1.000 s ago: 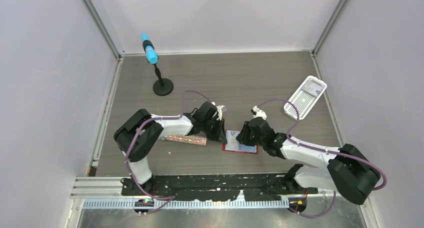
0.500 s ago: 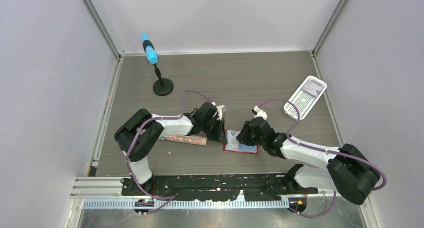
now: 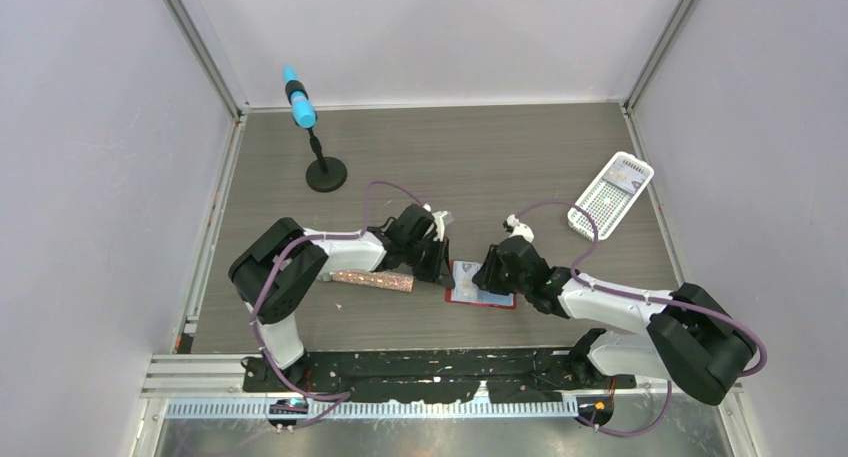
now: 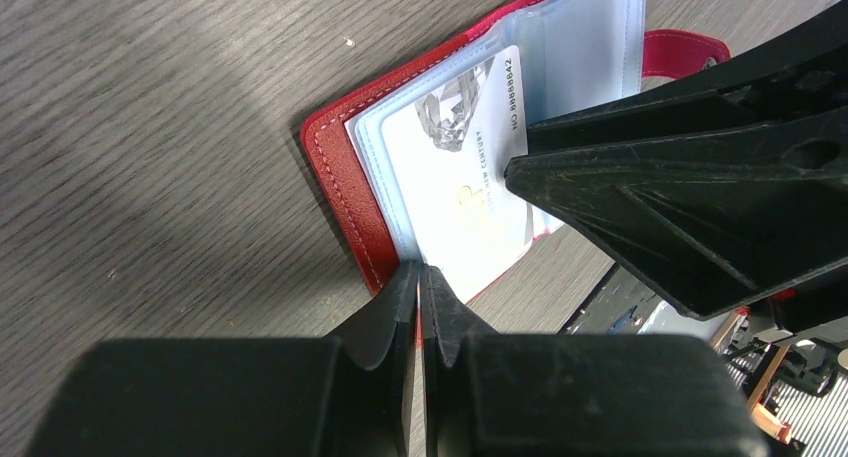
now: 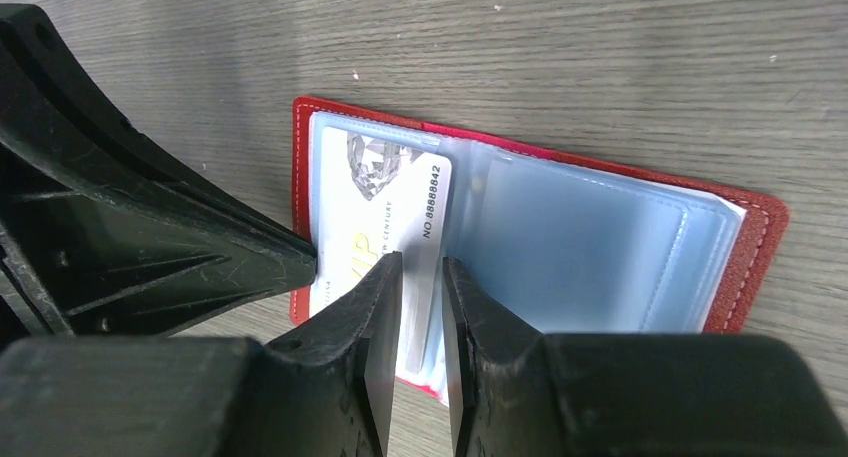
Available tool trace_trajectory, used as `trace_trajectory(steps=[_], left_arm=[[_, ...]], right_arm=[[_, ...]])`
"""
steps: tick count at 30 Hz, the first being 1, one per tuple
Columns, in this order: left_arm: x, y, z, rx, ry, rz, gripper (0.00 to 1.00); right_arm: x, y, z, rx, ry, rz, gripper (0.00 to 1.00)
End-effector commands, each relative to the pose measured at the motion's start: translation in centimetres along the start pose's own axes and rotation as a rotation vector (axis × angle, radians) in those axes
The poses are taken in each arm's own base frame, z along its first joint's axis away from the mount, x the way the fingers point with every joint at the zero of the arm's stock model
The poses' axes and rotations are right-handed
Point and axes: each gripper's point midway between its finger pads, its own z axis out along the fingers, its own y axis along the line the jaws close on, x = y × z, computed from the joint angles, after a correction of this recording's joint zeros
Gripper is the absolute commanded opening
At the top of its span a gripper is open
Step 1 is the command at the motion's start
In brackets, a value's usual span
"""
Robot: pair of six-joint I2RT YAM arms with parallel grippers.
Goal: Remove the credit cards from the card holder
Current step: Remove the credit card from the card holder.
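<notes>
The red card holder lies open on the table between my two grippers, its light blue pockets facing up. A white credit card with printed digits sits in the left pocket, partly slid out. My left gripper is shut on the holder's left edge, clamping the red cover. My right gripper stands over the card's right edge with its jaws a narrow gap apart, card and pocket showing between them. In the top view the left gripper and right gripper flank the holder closely.
A glittery pink-brown tube lies just left of the left gripper. A white perforated basket stands at the right back. A black stand with a blue top is at the left back. Walls enclose the table.
Almost nothing differs. The right arm has shifted very slightly and its jaws stand a touch wider. The left gripper and the holder stay put.
</notes>
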Motion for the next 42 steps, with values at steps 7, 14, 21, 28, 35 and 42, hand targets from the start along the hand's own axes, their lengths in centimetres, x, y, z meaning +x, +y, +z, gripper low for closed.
trace_trajectory(steps=[7,14,21,28,35,42], left_arm=[[0.7,1.6,0.8,-0.043,0.017,-0.011,0.06],[0.9,2.2,0.8,-0.067,0.021,-0.010,0.06],[1.5,3.0,0.9,-0.103,0.046,-0.015,0.05],[1.5,3.0,0.9,-0.103,0.046,-0.021,0.05],[1.5,2.9,0.8,-0.101,0.042,-0.030,0.05],[1.6,3.1,0.8,-0.107,0.042,-0.034,0.05]], right_arm=[[-0.4,1.4,0.3,-0.089,-0.026,0.030,0.25],[-1.3,1.3,-0.4,-0.146,-0.086,0.044,0.05],[-2.0,0.6,-1.6,-0.196,-0.105,0.047,0.05],[-2.0,1.2,-2.1,-0.292,-0.075,0.040,0.05],[-1.5,2.3,-2.2,-0.402,-0.054,0.089,0.05],[-1.8,1.5,-2.5,-0.406,-0.068,0.124,0.05]])
